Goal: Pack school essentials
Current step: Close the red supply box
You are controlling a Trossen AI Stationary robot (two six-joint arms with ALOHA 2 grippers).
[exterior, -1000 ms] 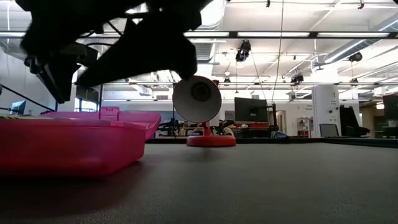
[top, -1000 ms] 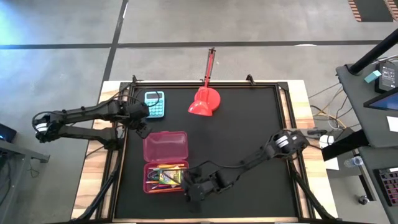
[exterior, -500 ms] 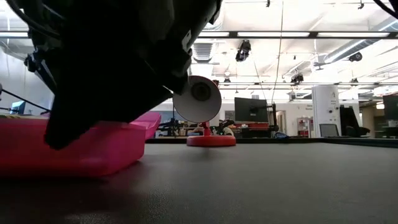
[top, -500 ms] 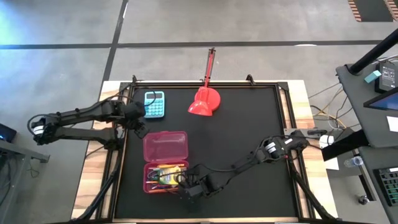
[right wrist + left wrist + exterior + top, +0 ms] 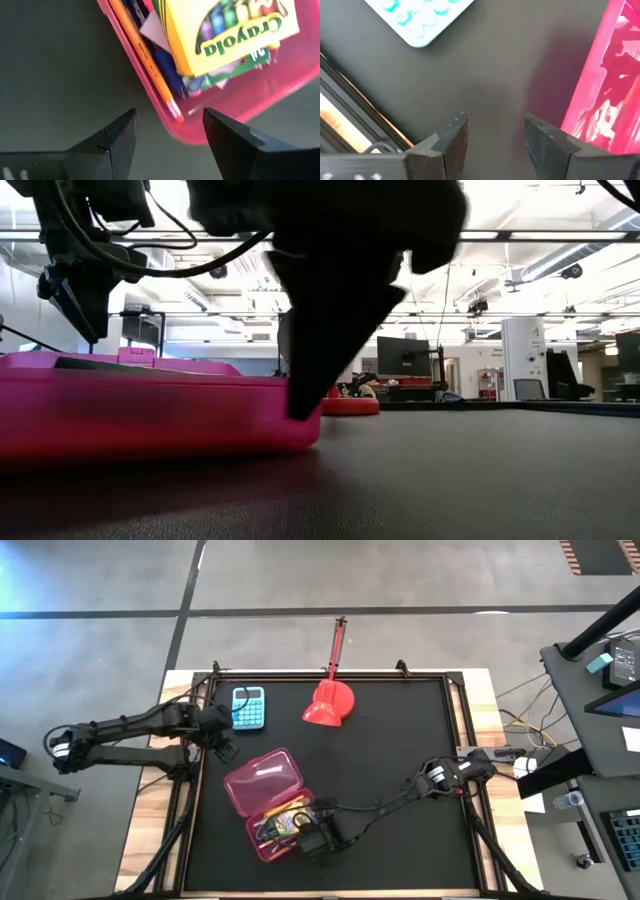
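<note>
Hovering low at the pink case, the right claw has its fingers spread apart and empty, with the case's rounded corner sitting just ahead of the tips and between them in the wrist view. Inside that corner, right in front of the claw, lie the crayon box, an orange pencil along the wall and a blue pen beside it. The supplies look packed already, and the lid, beyond the tray from this claw, lies flat open on the surface.

Over on the far side of the case, the left claw waits with its fingers parted too, gripping nothing, the lid's edge just beside one finger and the calculator near behind it.

My read: thin, stiff plastic, light even when loaded, and slick on this surface, so a nudge will likely slide or spin it. Best hold is probably the lid's free edge, pinched across the thin wall, while the other claw steadies the tray rim. Squeeze gently; such walls flex.
</note>
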